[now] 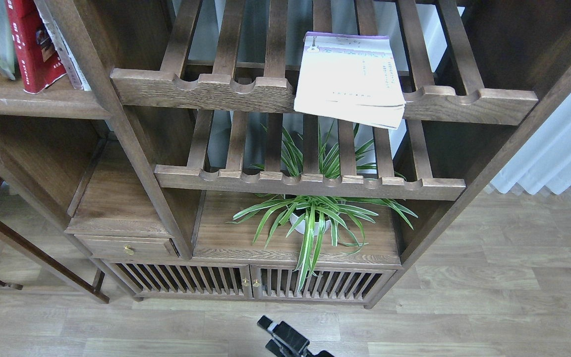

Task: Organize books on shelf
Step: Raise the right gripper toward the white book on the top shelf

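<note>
In the head view you are looking down at the big wooden cabinet [132, 148]. The cream-white book [349, 79], with its purple band along the far edge, lies flat on the upper slatted rack [226, 89], right of the middle, and its near edge hangs out past the scalloped front rail. At the far left, on the solid dark-brown shelf [28, 101], the dark red book [35, 47] stands tilted. A pale grey book [3, 39] stands just beside it on its left, blurred and partly cut off by the picture's edge. Pale page edges of another volume [65, 47] show just to the right of the red one.

Beneath the lower slatted rack [310, 181], a spider plant [315, 218] in a white pot sits on the cabinet's lower board, its leaves spilling over the front edge. A small drawer with a brass knob [128, 250] is to the left of it.

At the bottom middle of the picture, over the wooden floor [488, 297], a black part of one arm [285, 339] pokes in. You cannot tell which arm it belongs to, nor whether the hand is open or closed.
</note>
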Robot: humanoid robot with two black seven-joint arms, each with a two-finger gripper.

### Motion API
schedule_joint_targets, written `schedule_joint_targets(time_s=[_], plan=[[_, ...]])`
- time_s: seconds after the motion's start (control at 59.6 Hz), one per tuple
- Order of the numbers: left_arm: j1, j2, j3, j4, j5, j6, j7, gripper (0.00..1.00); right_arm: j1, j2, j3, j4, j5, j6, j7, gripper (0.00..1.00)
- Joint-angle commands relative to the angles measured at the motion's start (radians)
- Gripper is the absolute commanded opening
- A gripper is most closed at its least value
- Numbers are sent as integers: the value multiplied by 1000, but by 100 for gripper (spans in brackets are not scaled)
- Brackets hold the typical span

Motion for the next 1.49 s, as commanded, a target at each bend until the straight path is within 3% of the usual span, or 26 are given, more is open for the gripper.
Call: schedule_joint_targets(time_s=[0.0, 0.101, 0.117, 0.201, 0.486, 0.604, 0.755, 0.889, 0.956, 0.989, 1.056, 1.308, 1.476], plan=[[71, 5, -54, -69, -75, 0, 1, 55, 0, 0, 29, 2, 2, 0, 19, 99], [160, 5, -112, -141, -107, 0, 3, 57, 0, 0, 56, 4, 3, 0, 42, 99], [232, 5, -159, -188, -115, 0, 3, 59, 0, 0, 75, 5, 3, 0, 60, 99], [326, 3, -210, -250, -147, 0, 3, 62, -2, 0, 86, 14, 11, 0, 80, 99], [687, 0, -236, -440, -377, 0, 11, 72, -20, 0, 90, 65, 57, 0, 86, 99], [795, -15, -229, -456, -423, 0, 8, 86, -31, 0, 118, 106, 61, 0, 86, 99], [877, -87, -213, -443, -431, 0, 6, 99, -43, 0, 211, 154, 61, 0, 85, 98], [947, -145, -184, -434, -429, 0, 11, 99, -43, -18, 296, 199, 60, 0, 85, 97], [975, -158, -164, -425, -429, 0, 9, 99, -48, -44, 314, 287, 52, 0, 80, 96], [996, -162, -160, -417, -429, 0, 8, 99, -65, -92, 316, 445, 31, 0, 76, 96], [1000, -164, -160, -407, -429, 0, 6, 99, -65, -112, 323, 511, 26, 0, 76, 96], [998, -164, -158, -385, -429, 0, 6, 100, -51, -216, 518, 559, 29, 0, 77, 96], [998, -167, -149, -373, -429, 0, 6, 100, -23, -258, 550, 604, 22, 0, 76, 91]])
